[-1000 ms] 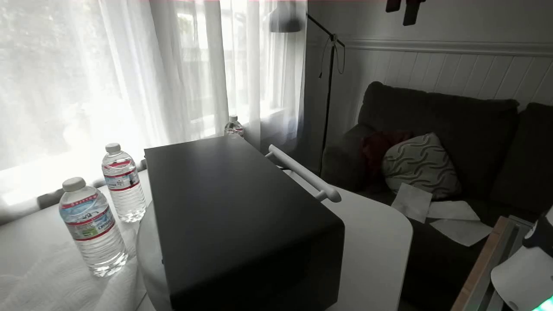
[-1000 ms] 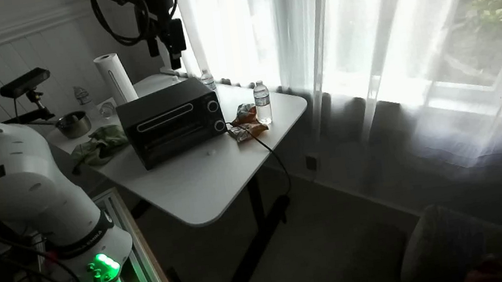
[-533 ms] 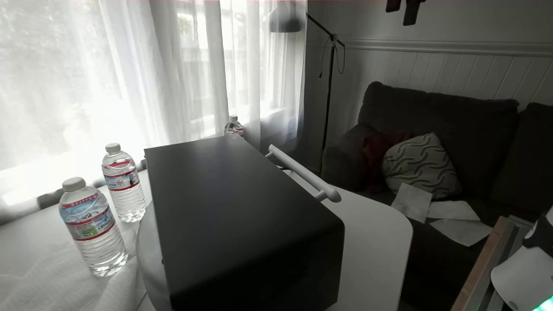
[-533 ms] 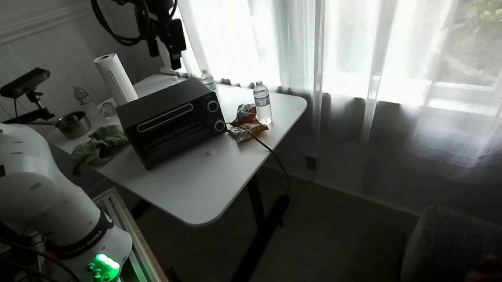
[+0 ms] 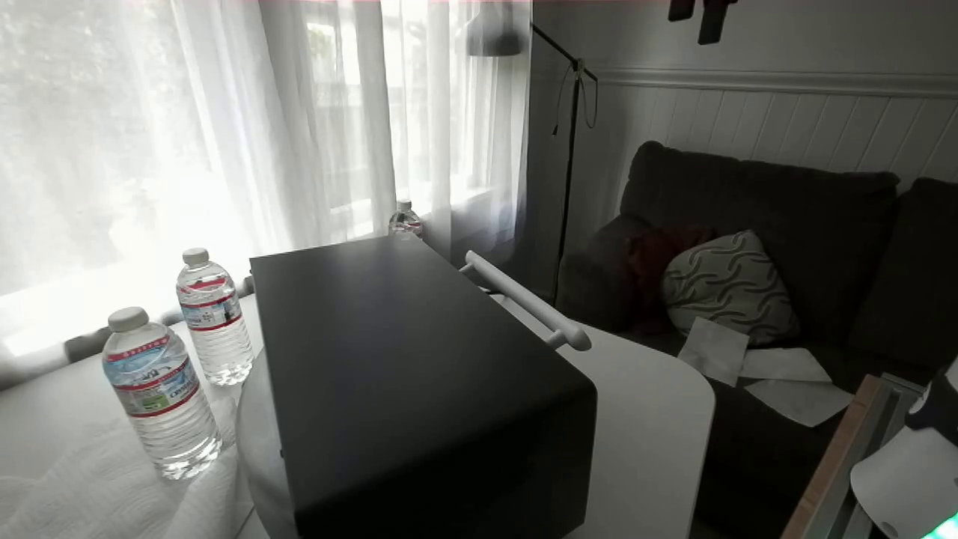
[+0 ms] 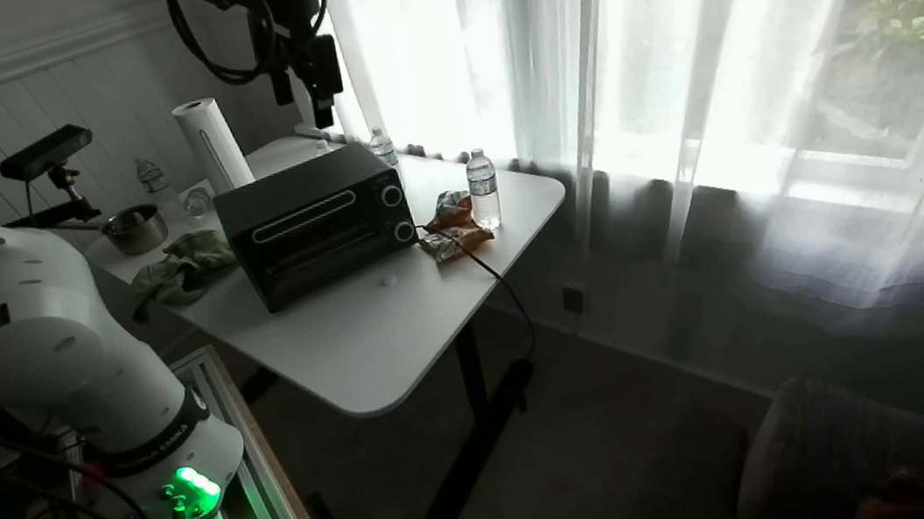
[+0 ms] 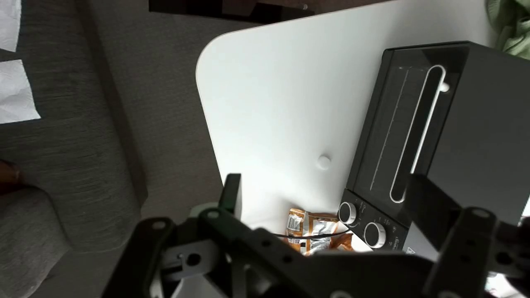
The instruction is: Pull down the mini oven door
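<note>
The mini oven [image 5: 404, 359] is a black box on the white table, seen in both exterior views [image 6: 302, 178] and in the wrist view [image 7: 488, 136]. Its door [image 6: 321, 257] is upright and closed, with dark glass also visible in the wrist view [image 7: 387, 124]. The long silver-edged bar handle [image 6: 304, 217] runs along the door's top edge; it shows pale in an exterior view [image 5: 528, 299]. My gripper [image 6: 304, 107] hangs above the oven, apart from it, fingers spread and empty. In the wrist view my gripper [image 7: 325, 182] has one finger overlapping the handle's lower end in the picture.
Water bottles [image 5: 161, 382] stand behind the oven, another [image 6: 484, 190] beside it. A snack packet [image 6: 460, 244] and power cord [image 6: 515, 297] lie by the knobs. A green cloth [image 6: 186, 271], metal pot [image 6: 137, 233] and paper roll [image 6: 212, 145] are at the other side.
</note>
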Available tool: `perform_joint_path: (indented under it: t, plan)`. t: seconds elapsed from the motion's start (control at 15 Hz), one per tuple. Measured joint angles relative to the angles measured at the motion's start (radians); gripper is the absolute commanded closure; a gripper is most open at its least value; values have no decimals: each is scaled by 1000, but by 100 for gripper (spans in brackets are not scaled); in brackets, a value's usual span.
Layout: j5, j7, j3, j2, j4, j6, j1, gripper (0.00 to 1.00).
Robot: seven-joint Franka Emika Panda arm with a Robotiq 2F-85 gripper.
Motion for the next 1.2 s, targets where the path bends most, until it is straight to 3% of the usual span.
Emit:
perform_joint_path:
  t: [0.27, 0.73, 1.2]
  plan:
    - [27, 29, 57, 15, -11, 12, 14, 0]
    - [114, 270, 269, 114, -54, 96, 101, 0]
    - [145, 364, 301, 172, -173, 280, 111, 0]
